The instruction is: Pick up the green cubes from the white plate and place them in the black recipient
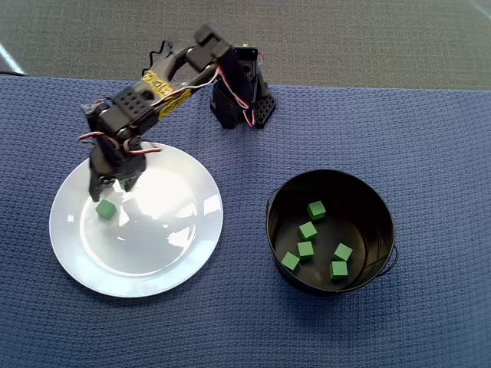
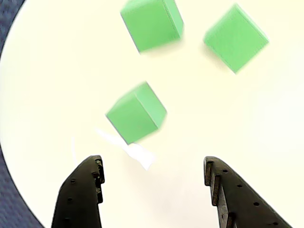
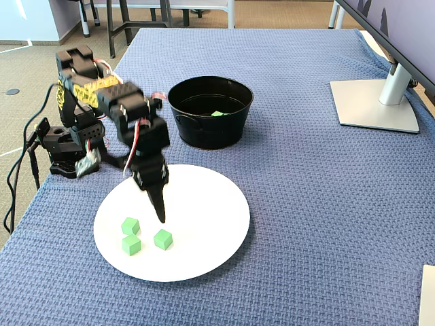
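Green cubes: three sit on the white plate, six already lie in the black recipient beside that plate. My hand hangs wide and empty over the plate. They're bunched close, so a finger could knock a neighbour away on that glossy surface.

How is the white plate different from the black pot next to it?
The white plate is flat, shallow and wide; the black pot has tall walls and is narrower. The plate holds three green cubes; the pot holds six in the overhead view. Only the pot has a wire handle. Both are round and glossy.
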